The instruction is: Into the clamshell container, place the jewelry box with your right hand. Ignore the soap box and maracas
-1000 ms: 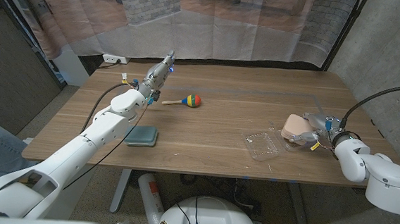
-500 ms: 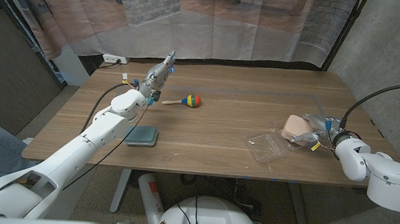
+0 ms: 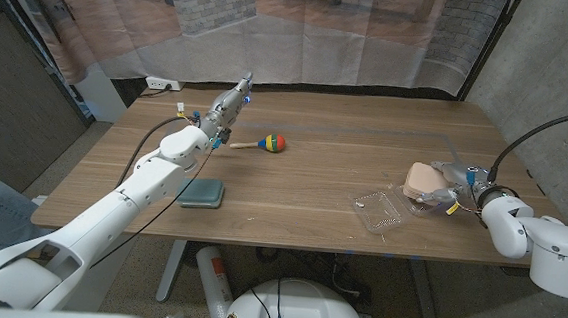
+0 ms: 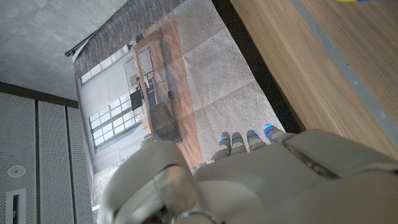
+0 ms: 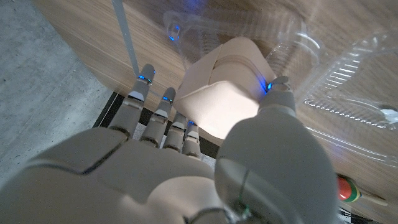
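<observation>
The beige jewelry box is at the table's right, just beyond the clear clamshell container, which lies open. My right hand grips the box, with the fingers on one side and the thumb on the other. Clear plastic also shows around and under the box; whether the box touches it I cannot tell. My left hand is raised over the far left of the table, fingers stretched out, holding nothing.
A colourful maraca lies left of the table's middle, near my left hand. A teal soap box lies at the front left. The table's right edge is close behind my right hand. A curtain hangs behind the table.
The clamshell's open half has shifted slightly and now lies a little flatter. My right hand with the jewelry box has barely moved. The left arm stays still.
</observation>
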